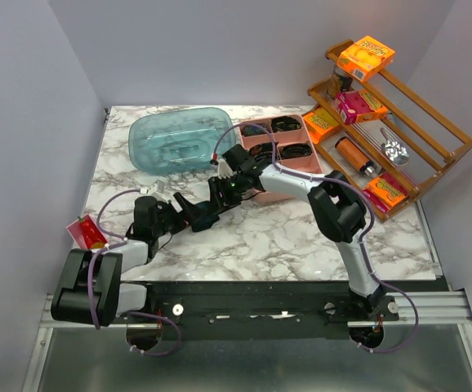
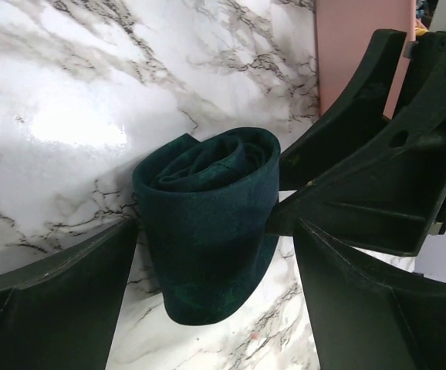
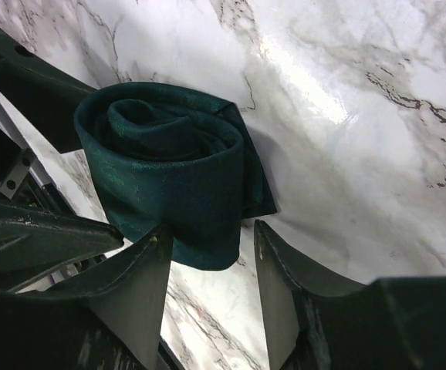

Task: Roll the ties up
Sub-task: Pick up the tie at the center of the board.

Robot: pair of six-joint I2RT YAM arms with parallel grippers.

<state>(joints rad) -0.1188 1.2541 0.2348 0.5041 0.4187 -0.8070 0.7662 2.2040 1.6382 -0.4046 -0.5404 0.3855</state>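
At the near edge of the marble table [image 1: 285, 237] the two arm bases sit side by side, purple cables looping off them. A red packet [image 1: 89, 234] lies at the table's left edge, close beside the left arm.

The left gripper [image 2: 215, 235] reaches in low from the left with its jaws spread wide. A rolled dark teal-green tie [image 2: 207, 223] stands on end between them on the marble, held by neither finger. The left finger [image 2: 61, 301] is just beside the coil's wall and the right one stands clear. The coil is loose, its layers open at the top and its outer wrap sagging toward the table.

The right gripper [image 3: 211, 231] meets the same coil from the far side. Its jaws are apart, not clamped. One fingertip [image 3: 157, 247] overlaps the coil's lower edge and bare marble shows between the tie and the other finger. From above, the two grippers nearly touch mid-table and partly hide the tie.

Just beyond them lies a pink compartment tray [image 1: 318, 163] with small dark coils in its sections, too small to tell further. Left of it sits a clear teal plastic tub [image 1: 175, 139]. At the far right a wooden rack [image 1: 432, 139] leans, holding an orange box [image 1: 367, 57], a pink box [image 1: 360, 104] and a metal scoop [image 1: 395, 151].
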